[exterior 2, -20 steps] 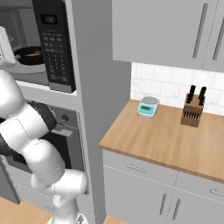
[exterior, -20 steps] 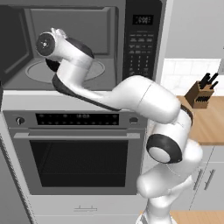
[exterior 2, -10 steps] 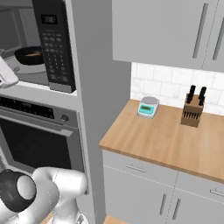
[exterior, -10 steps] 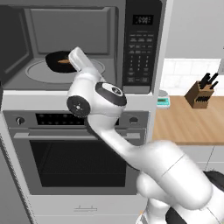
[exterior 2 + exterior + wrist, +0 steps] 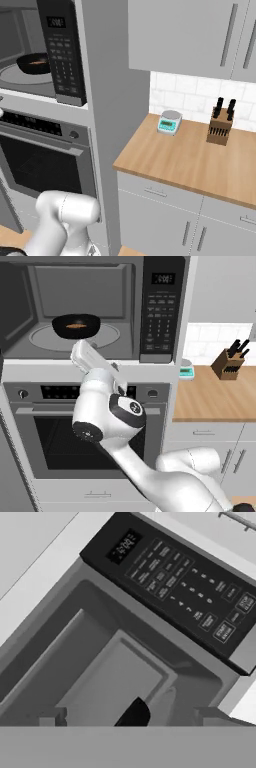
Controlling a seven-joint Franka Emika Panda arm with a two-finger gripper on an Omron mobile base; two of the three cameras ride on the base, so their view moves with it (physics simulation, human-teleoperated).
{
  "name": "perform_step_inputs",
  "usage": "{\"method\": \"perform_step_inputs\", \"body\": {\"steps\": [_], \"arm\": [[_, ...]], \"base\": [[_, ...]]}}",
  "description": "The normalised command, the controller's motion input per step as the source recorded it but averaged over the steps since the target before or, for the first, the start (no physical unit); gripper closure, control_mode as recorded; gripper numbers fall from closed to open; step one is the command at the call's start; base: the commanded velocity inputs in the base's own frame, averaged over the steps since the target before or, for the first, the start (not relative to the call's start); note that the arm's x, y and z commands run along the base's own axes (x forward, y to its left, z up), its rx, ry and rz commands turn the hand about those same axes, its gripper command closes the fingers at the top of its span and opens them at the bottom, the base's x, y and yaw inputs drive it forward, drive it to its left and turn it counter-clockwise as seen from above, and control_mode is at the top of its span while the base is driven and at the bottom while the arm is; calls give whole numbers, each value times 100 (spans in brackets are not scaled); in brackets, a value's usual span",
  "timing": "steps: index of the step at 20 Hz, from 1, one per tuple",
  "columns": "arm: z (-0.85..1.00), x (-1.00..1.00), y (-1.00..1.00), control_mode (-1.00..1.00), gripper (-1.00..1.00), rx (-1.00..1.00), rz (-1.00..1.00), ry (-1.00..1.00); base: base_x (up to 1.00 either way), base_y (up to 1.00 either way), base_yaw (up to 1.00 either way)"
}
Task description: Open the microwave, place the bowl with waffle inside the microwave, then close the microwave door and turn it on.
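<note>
Inside the microwave (image 5: 100, 311), on the round glass plate (image 5: 75, 338), sits the bowl with waffle (image 5: 76, 326), black with the flat orange waffle in it. From my right side I see the same bowl (image 5: 34, 63) deep in the grey box, left of the keypad panel (image 5: 63, 55). The microwave door (image 5: 12, 306) stands open at the far left, so the grey inside is bare to see. My hand (image 5: 89, 358) is out of the box, just below its front edge, and my white arm bends down in front of the oven (image 5: 90, 426) under the microwave. My claw sits at the bottom of my hand picture, and it is wide open, with a dark bit of the bowl peeking up there. It holds nothing that I can see. In that picture the keypad panel (image 5: 185, 577) with its little display (image 5: 124, 546) lies tilted across the top, and the grey box opens below it. Off to the right is a wood counter (image 5: 190, 160) with a small scale (image 5: 169, 122) and a knife block (image 5: 221, 127), well apart from the bowl
</note>
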Motion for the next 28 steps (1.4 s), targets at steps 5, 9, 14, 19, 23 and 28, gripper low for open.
{"method": "perform_step_inputs", "body": {"steps": [5, 9, 14, 19, 23, 28], "arm": [[-56, -66, 13, -100, -100, -13, -9, 0], [-64, -29, 20, -100, -100, -29, -5, 0], [-53, -13, 21, -100, -100, -35, -1, 0], [-27, -11, 45, -100, -100, -18, 0, -14], [-19, -16, 73, -100, -100, -13, 0, -22], [-31, -10, 71, -100, -100, -19, 0, -12]], "base": [[0, 0, 0], [0, 0, 0], [0, 0, 0], [0, 0, 0], [0, 0, 0], [0, 0, 0]]}}
